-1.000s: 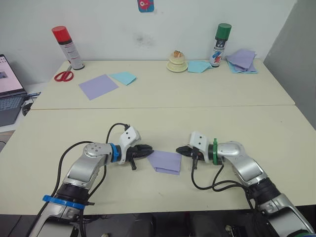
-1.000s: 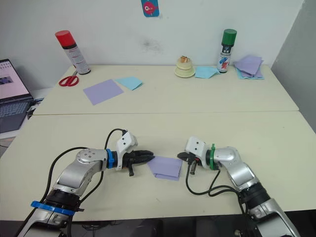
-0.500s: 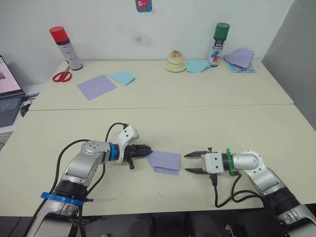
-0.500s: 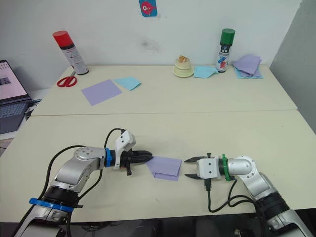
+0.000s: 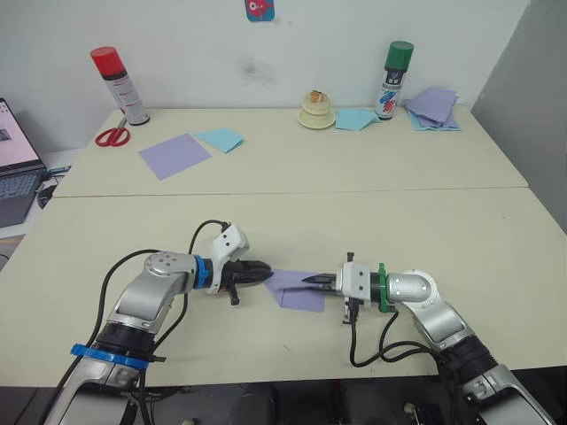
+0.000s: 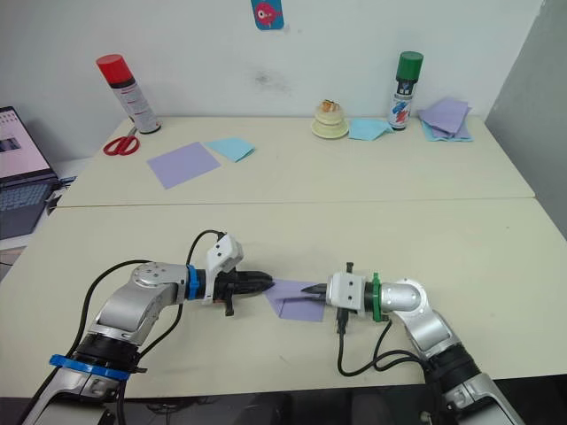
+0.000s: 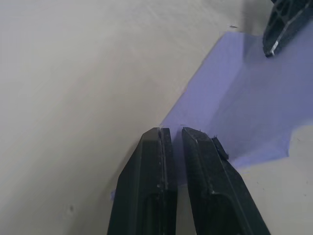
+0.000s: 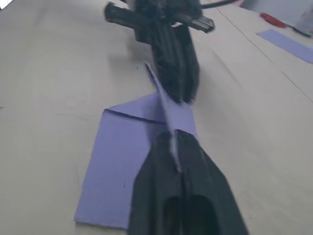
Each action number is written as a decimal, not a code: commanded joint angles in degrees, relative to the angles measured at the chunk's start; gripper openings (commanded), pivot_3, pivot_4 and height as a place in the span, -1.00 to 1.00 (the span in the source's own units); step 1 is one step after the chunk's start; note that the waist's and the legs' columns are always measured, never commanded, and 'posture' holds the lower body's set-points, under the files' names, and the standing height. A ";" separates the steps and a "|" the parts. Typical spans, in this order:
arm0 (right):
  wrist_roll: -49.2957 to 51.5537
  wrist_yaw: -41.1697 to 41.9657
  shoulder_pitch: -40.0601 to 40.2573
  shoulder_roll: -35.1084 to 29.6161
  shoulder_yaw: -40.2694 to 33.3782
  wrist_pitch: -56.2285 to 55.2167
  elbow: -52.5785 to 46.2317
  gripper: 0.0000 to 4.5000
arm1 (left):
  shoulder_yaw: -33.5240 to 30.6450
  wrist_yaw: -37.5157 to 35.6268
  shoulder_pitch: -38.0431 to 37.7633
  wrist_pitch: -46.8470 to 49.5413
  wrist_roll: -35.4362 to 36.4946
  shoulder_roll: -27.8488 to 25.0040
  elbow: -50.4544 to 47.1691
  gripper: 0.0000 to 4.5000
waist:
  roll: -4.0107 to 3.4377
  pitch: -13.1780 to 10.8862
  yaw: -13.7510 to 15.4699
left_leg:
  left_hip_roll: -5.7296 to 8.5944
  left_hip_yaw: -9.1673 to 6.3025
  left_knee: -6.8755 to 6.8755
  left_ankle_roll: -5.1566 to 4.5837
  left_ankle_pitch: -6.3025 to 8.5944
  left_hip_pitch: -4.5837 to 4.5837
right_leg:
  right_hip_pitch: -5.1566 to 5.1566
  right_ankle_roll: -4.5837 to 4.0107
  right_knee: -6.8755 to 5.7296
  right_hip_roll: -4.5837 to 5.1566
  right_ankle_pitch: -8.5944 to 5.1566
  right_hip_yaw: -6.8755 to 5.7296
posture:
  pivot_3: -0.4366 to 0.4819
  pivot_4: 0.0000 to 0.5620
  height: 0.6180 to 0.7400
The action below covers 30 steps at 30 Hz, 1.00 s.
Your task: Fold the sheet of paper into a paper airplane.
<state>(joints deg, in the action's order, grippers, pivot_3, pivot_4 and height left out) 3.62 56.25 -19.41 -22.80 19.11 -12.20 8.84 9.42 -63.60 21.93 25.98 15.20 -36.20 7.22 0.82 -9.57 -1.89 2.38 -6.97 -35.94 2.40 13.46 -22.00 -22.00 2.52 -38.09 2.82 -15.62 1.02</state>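
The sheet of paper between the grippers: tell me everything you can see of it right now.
The sheet of paper is thin lavender paper, folded into a layered, roughly rectangular shape lying on the cream table. The left gripper pinches one end; the right gripper is shut on a raised flap from the opposite side.

**Matt paper, matt worktop, shiny arms**

The sheet of paper [image 5: 297,289] is thin, matt lavender paper, folded over with sharp creases. The worktop [image 5: 292,221] is a smooth, matt cream laminate with faint scuffs. The fingers [image 7: 195,181] are dull black plastic with a slight sheen; the arm shells look like glossy silver metal. The spray can [image 5: 117,85] has a glossy red plastic cap.
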 commanded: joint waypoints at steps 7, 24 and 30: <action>7.82 -1.17 -1.01 2.13 -3.91 17.33 -5.55 -0.99 | 0.81 -2.46 -1.65 4.30 1.33 -1.54 -2.11 -0.70 | 0.00 0.00 0.00 | 0.00 0.00 0.01 0.00 0.00 -0.01 | -0.01 0.00 -0.01 0.00 0.00 0.00 | -0.05 -0.47 1.00; 7.72 -2.79 -4.66 4.61 -4.35 28.99 -4.12 -0.99 | -0.29 -2.51 3.21 -0.10 -0.72 -1.75 5.93 -0.70 | -0.01 0.00 -0.13 | -0.02 -0.01 0.01 -0.01 0.00 -0.02 | -0.05 0.00 -0.04 -0.04 0.00 -0.01 | -0.05 -0.47 1.00; 6.16 -5.91 -6.11 5.54 -4.39 31.37 -2.07 -0.99 | 0.67 -2.15 3.17 -4.29 -3.39 -1.96 7.59 -0.70 | -0.01 0.00 -0.10 | -0.02 0.00 0.01 0.00 0.00 -0.02 | -0.06 0.00 -0.04 -0.04 0.00 -0.01 | -0.05 -0.47 1.00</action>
<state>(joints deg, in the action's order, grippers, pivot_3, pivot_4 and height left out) 10.13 51.21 -24.05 -17.47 15.35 18.92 7.27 9.66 -66.50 25.14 22.58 13.83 -37.48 13.19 0.81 -9.57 -1.98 2.36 -6.98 -35.93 2.40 13.46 -22.02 -22.05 2.52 -38.13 2.79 -15.61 1.02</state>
